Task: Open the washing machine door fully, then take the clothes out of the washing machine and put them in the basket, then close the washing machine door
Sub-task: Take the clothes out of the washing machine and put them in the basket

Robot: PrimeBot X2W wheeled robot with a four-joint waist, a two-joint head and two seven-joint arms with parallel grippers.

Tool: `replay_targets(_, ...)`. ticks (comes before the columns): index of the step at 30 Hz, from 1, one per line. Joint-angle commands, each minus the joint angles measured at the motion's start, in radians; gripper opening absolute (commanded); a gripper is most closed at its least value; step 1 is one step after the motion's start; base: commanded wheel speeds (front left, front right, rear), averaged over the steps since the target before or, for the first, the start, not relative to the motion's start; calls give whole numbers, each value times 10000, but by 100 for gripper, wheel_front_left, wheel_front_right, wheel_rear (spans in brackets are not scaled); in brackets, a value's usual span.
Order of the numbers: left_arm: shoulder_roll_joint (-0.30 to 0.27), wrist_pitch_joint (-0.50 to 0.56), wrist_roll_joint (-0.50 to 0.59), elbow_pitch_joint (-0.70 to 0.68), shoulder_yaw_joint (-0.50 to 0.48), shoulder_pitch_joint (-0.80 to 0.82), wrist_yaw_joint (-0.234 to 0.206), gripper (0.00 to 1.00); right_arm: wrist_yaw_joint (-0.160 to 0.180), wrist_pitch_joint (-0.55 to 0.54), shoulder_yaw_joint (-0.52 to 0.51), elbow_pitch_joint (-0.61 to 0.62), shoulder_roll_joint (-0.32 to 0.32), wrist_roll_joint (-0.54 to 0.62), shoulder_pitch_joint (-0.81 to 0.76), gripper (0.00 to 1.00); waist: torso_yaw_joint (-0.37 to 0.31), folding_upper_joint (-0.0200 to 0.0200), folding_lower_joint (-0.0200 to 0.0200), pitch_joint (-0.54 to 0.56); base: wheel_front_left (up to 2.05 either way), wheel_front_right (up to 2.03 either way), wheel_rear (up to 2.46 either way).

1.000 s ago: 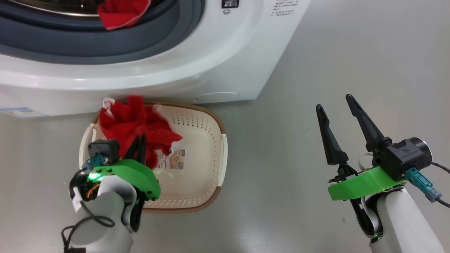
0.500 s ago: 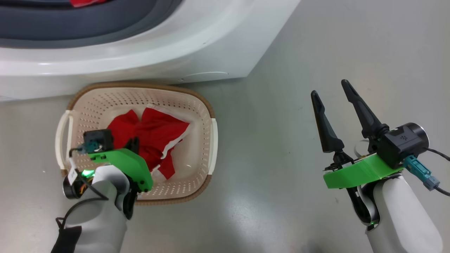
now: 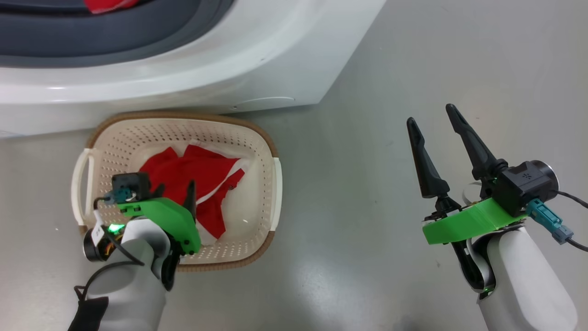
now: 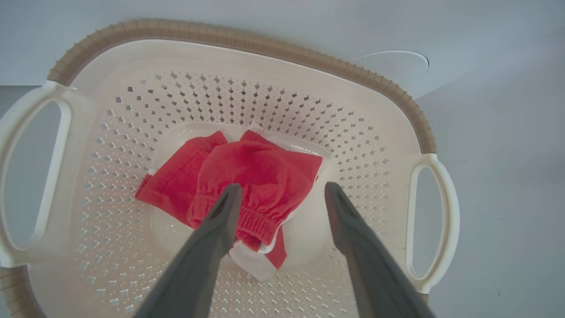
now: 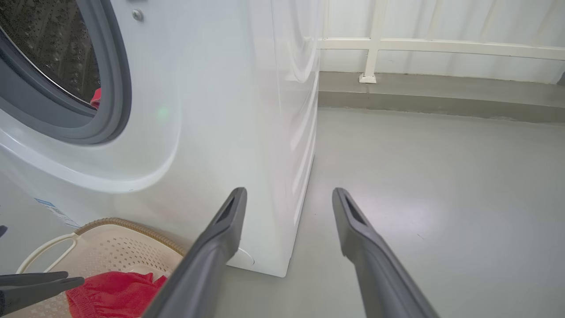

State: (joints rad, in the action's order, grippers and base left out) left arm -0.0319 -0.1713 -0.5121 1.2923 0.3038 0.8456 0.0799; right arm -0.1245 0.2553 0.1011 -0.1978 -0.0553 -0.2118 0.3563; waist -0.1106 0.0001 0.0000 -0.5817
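Basket [image 4: 247, 37], on the floor [image 3: 367, 184] just before the washing machine [image 5: 212, 110]: red clothes [image 4: 260, 163] with white trim are seen on its bottom in the left wrist view, beneath the left gripper [image 4: 283, 189], jaws spread wide and empty. Right gripper [image 3: 430, 114] is held well apart, equally wide and empty; another red piece [image 5: 95, 98] in the drum [image 5: 53, 44] is shown by its wrist view.

Clothes [image 4: 247, 176] in basket [image 4: 273, 48] before washing machine [image 3: 193, 87]
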Motion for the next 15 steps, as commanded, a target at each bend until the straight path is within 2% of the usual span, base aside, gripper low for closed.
replay_targets(1, -295, -364, -41, -100, -167, -64, 21, 100, -62, 65, 133, 159, 50, -34, -42, 100, 147, -1, 0, 183, 0, 0, 0)
replay_targets(9, -272, -883, -240, -722, -358, -319, 244, 100, -62, 65, 93, 58, 50, 47, -148, 100, 578, -1, 0, 854, 0, 0, 0)
replay_targets(13, -328, -898, -169, -1636, -587, -547, 193, 100, -62, 65, 21, 57, 50, 101, -224, 100, 765, -1, 0, 1131, 0, 0, 0)
replay_targets(15, -362, -901, 1, -2645, -866, -1023, 148, 100, -62, 65, -12, 37, 50, 157, -333, 100, 930, -1, 0, 1443, 0, 0, 0)
